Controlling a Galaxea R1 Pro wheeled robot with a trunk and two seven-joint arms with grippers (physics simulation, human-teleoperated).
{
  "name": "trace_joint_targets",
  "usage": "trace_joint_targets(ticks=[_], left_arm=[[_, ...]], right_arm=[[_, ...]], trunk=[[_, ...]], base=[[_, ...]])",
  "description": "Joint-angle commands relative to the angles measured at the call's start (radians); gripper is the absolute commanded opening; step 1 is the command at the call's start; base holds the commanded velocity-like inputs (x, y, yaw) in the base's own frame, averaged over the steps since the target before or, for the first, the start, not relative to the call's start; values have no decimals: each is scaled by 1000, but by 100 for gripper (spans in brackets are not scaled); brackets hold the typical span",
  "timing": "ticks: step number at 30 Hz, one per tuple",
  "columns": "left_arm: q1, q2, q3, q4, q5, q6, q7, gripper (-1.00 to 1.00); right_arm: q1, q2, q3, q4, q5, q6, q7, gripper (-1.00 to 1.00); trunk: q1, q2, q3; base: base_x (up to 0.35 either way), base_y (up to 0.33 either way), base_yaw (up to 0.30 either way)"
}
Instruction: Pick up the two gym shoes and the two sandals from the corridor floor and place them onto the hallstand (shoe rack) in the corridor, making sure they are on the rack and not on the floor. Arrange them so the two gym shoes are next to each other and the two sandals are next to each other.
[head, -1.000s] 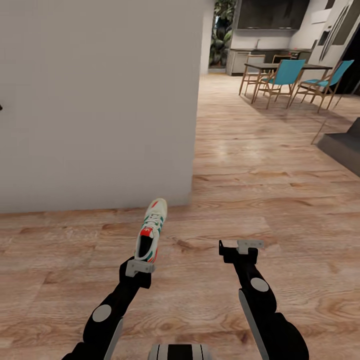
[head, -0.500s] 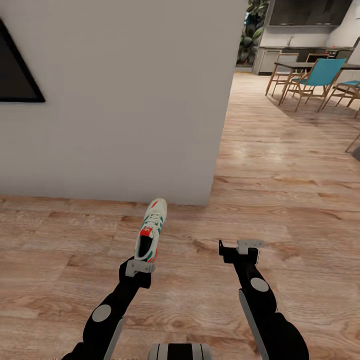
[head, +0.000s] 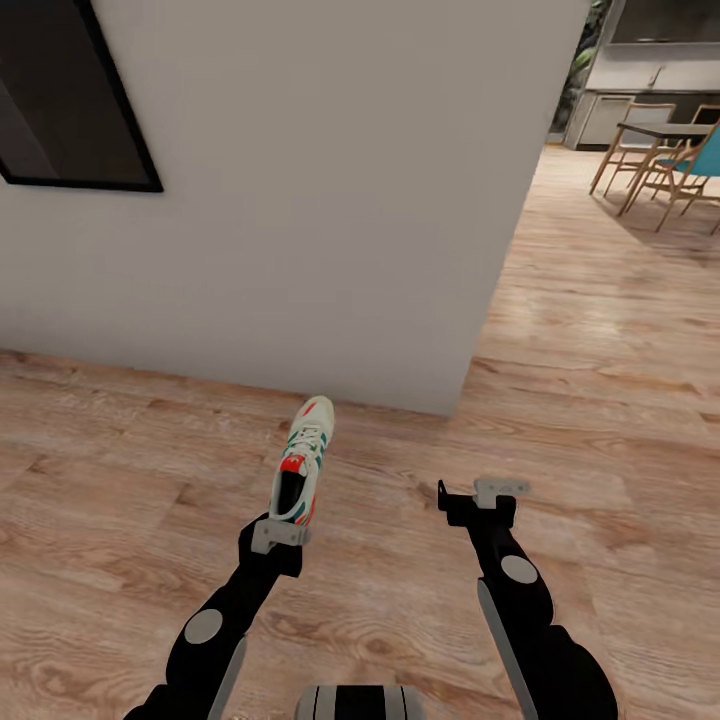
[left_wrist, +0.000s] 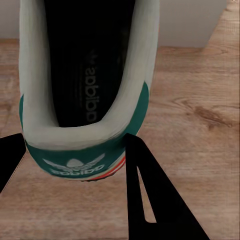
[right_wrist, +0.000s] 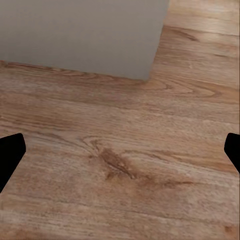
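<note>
One cream-white gym shoe (head: 303, 458) with green stripes and red-orange marks is held off the corridor floor (head: 400, 560), toe pointing away from me. My left gripper (head: 279, 533) is shut on its heel. In the left wrist view the gym shoe (left_wrist: 85, 85) shows its dark inside and green heel patch between the black fingers (left_wrist: 150, 190). My right gripper (head: 480, 495) stands open over bare planks, holding nothing; the right wrist view shows its fingertips (right_wrist: 10, 155) wide apart above the corridor floor (right_wrist: 120, 165). The sandals and the hallstand are out of view.
A white wall block (head: 330, 200) stands straight ahead, its corner (head: 455, 405) just beyond the shoe. A black-framed dark panel (head: 70, 110) hangs on it at the left. Open floor runs past the corner on the right toward wooden chairs (head: 660, 170) and a kitchen.
The whole view has swung left: the wall corner and chairs slid right and the dark panel came in. Both arms and the held shoe keep their places relative to me.
</note>
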Motion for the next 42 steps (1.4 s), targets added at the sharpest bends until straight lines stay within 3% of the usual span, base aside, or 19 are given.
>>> trace_joint_targets(ticks=[1,32,42], left_arm=[[-1,-1,1,-1,-9,5,-7,-100],[-1,-1,-4,0,-9,5,-9,-100],[-1,-1,-4,0,-9,5,-9,-100]], right_arm=[[0,0,1,-2,4,7,-4,100],[0,0,1,-2,4,7,-4,100],[0,0,1,-2,4,7,-4,100]], trunk=[[0,0,-1],[0,0,-20],[0,0,-25]], base=[[0,0,273],[1,0,273],[190,44,273]])
